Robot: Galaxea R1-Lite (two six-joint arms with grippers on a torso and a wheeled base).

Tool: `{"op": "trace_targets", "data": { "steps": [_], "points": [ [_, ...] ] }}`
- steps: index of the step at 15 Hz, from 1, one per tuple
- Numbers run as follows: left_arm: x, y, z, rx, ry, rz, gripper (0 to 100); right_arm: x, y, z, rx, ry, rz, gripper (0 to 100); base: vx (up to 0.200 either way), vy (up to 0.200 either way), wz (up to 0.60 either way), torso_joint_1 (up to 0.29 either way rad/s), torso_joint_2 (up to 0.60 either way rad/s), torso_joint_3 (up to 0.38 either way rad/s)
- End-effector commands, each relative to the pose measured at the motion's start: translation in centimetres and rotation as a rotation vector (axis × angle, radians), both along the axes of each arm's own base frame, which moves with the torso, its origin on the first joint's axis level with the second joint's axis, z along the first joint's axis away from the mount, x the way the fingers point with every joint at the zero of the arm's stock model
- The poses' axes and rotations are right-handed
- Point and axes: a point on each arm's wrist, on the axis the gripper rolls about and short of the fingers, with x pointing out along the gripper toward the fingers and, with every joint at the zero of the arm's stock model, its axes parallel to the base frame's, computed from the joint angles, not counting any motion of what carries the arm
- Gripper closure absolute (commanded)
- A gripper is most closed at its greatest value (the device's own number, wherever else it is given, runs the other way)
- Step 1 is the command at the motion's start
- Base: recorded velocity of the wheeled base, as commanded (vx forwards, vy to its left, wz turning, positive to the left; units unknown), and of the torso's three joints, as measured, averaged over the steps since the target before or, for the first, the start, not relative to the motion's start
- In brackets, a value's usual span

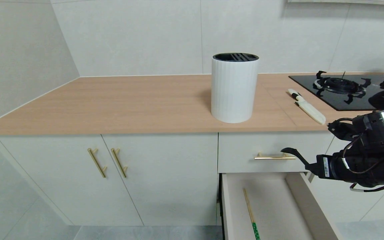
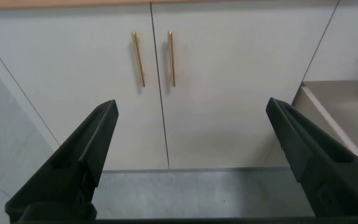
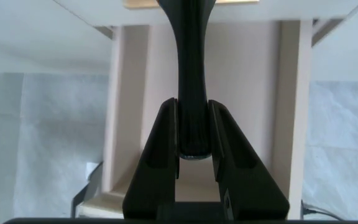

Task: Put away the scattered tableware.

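Down at the right, over the open drawer (image 1: 295,190): right gripper (image 1: 313,165) clamped on a black utensil (image 1: 293,153), curved end toward the cabinet front. From the right wrist, up close: jaws narrow, pressed on both sides of the utensil's handle, drawer floor behind. From the head alone: chopsticks (image 1: 249,208) with a green end lying inside the drawer; a knife (image 1: 307,106) flat on the counter (image 1: 128,103), between a white slotted holder (image 1: 234,88) and the stove (image 1: 345,88), apart from both. From the left wrist: left gripper (image 2: 191,109) spread wide and holding nothing, facing two shut cabinet doors (image 2: 229,93) with gold handles.
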Motion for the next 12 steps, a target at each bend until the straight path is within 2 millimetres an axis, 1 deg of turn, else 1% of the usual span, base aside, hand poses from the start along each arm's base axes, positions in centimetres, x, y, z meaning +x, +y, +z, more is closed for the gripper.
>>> {"op": "trace_targets", "data": {
  "steps": [1,7,12],
  "points": [
    [0.0,0.0,0.0,0.0,0.001,0.0,0,0.2,0.0,-0.3,-0.003,0.012,-0.001,100,0.0,0.0,0.0,-0.178,0.49,0.295],
    [0.0,0.0,0.0,0.0,0.001,-0.001,0,0.5,0.1,-1.1,-0.009,0.037,-0.001,100,0.0,0.0,0.0,-0.163,0.47,0.301],
    [0.0,0.0,0.0,0.0,0.001,0.0,0,0.6,0.1,-1.4,-0.012,0.051,-0.001,100,0.0,0.0,0.0,-0.117,0.46,0.329]
  ]
}}
